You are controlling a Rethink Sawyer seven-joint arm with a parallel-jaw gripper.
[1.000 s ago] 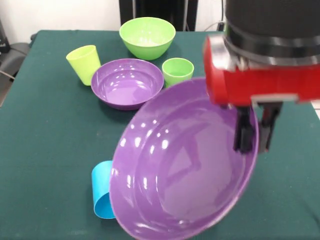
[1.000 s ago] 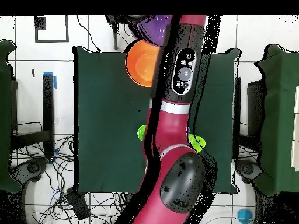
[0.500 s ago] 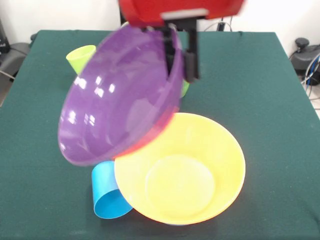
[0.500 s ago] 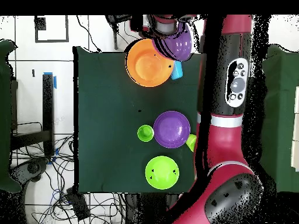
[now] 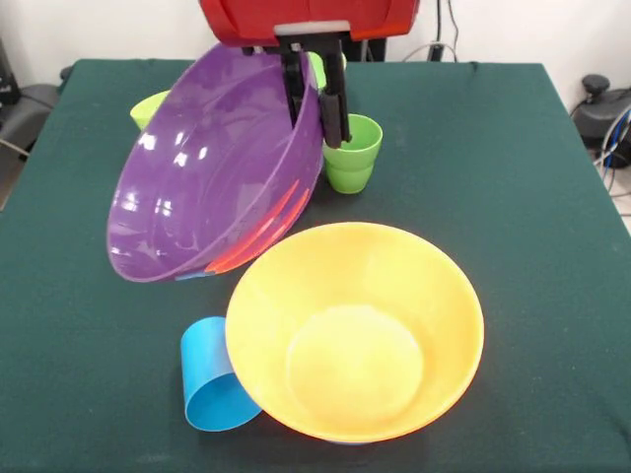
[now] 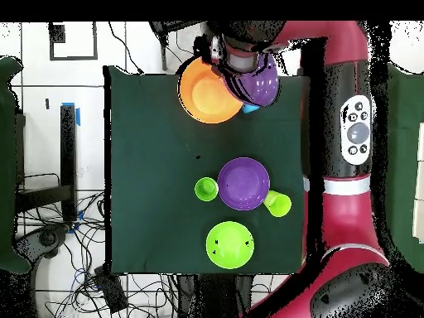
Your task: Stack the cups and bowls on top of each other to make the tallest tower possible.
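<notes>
Fingers (image 5: 292,84) of the red gripper (image 5: 315,94) pinch the rim of a tilted glossy purple plastic bowl (image 5: 212,182), held above the green worktop (image 5: 532,197) beside a big orange bowl (image 5: 355,330).

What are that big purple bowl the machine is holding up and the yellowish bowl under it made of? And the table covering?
The purple bowl looks like glossy plastic: bright light spots and a reddish reflection sit on its smooth wall. The big orange bowl, yellowish in the front view, seems the same plastic, with a softer sheen. The table cover looks like matte dark green cloth or felt, with no shine.
</notes>
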